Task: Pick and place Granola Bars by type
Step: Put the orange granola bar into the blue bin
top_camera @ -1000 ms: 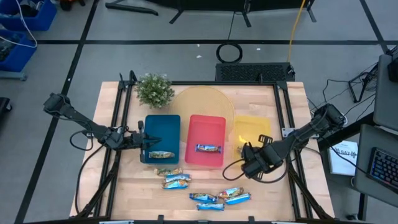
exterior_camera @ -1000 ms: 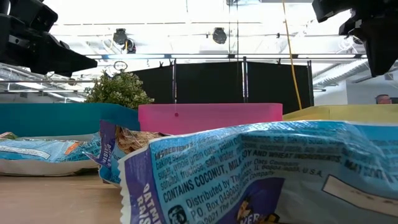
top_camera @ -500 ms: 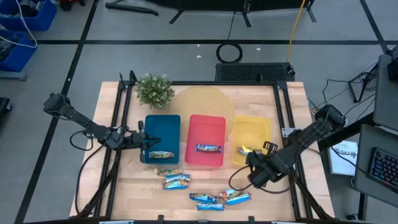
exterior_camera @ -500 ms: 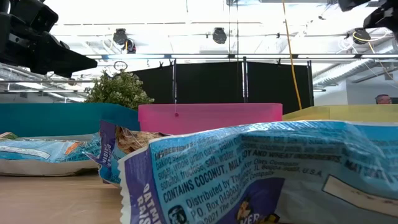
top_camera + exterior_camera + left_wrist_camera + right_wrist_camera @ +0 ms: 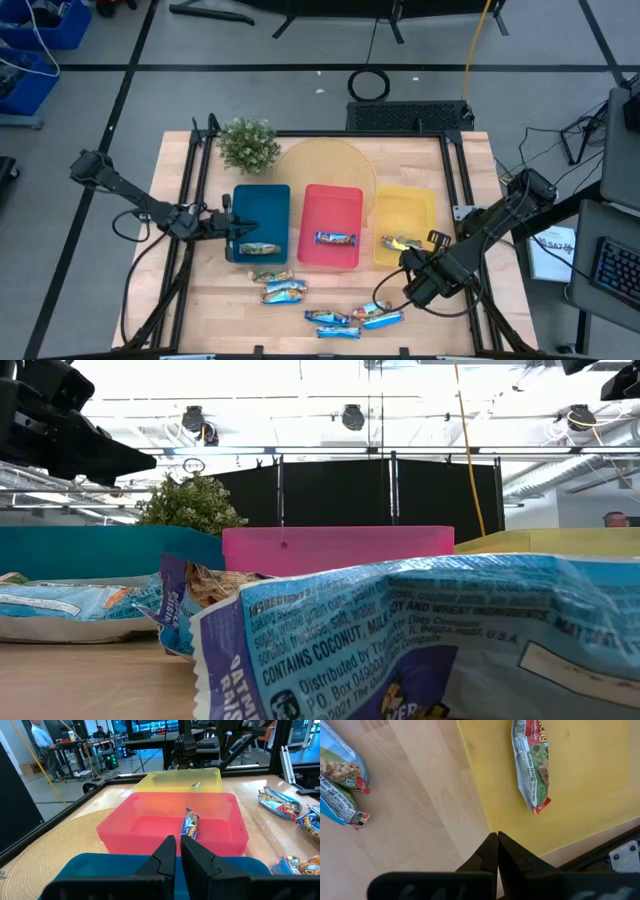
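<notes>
With its closed, empty right pincer [image 5: 421, 287] near the loose Granola Bars [image 5: 377, 314], it should open before descending squarely.

Bright overhead lights [image 5: 352, 415] glare; nearest wrapper [image 5: 420, 640] blurs.

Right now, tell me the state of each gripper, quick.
Left gripper: shut, holding nothing, hanging over the blue tray.
Right gripper: shut, empty, above the yellow tray's near corner; a granola bar lies in that tray.
</notes>
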`<control>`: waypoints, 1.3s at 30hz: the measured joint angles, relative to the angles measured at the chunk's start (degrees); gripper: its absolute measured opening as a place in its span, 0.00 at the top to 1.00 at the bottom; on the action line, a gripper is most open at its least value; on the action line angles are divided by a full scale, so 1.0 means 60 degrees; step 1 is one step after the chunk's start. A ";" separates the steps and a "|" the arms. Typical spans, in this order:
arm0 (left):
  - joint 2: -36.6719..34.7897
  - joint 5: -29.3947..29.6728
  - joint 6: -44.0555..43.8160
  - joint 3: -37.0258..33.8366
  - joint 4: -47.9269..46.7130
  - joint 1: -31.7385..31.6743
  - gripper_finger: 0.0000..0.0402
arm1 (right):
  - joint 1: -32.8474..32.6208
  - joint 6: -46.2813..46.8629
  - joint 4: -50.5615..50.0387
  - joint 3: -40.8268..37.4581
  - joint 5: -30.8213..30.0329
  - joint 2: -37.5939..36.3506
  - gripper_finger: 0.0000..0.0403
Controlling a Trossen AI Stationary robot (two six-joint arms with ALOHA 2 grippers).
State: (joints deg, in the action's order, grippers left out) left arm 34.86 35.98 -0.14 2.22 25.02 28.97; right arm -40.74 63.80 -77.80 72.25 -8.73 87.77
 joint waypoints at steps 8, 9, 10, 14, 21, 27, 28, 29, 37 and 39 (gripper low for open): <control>0.0002 -0.0002 0.0004 0.0000 0.0000 -0.0004 0.91 | -0.0002 -0.0045 0.0004 0.0000 0.0167 0.0000 1.00; 0.0001 -0.0002 0.0004 0.0000 0.0000 -0.0004 0.91 | -0.0004 -0.0121 0.0001 0.0000 0.0261 0.0000 1.00; 0.0002 -0.0002 0.0004 0.0000 0.0000 -0.0004 0.91 | -0.0039 -0.0208 0.0008 0.0000 0.0261 0.0000 1.00; 0.0001 -0.0002 0.0007 0.0000 -0.0001 -0.0004 0.91 | -0.0290 -0.0311 -0.0007 0.0000 0.0224 -0.0004 1.00; 0.0000 -0.0006 -0.0004 0.0000 -0.0236 -0.0004 0.91 | -0.0970 0.0238 -0.0520 -0.0003 -0.0564 -0.0132 1.00; 0.0001 -0.0020 -0.0011 0.0000 -0.0248 -0.0004 0.91 | -0.1607 0.1513 -0.0936 -0.0011 -0.1737 -0.0883 1.00; -0.0002 -0.0020 -0.0011 0.0001 -0.0249 -0.0004 0.91 | -0.1722 0.1725 -0.0924 -0.0011 -0.2035 -0.1058 1.00; 0.0002 -0.0020 -0.0013 0.0001 -0.0250 -0.0004 0.91 | -0.1828 0.1948 -0.0919 -0.0011 -0.2311 -0.1199 1.00; 0.0002 -0.0019 -0.0028 0.0000 -0.0253 -0.0004 0.91 | -0.2328 0.3231 -0.0896 -0.0577 -0.2470 -0.1815 1.00; 0.0000 -0.0017 -0.0025 0.0004 -0.0280 -0.0004 0.91 | -0.2503 0.3620 -0.0898 -0.0922 -0.2221 -0.1938 1.00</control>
State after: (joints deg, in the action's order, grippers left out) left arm 34.86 35.88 -0.30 2.24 23.34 28.95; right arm -55.76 85.52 -83.19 66.72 -22.06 76.14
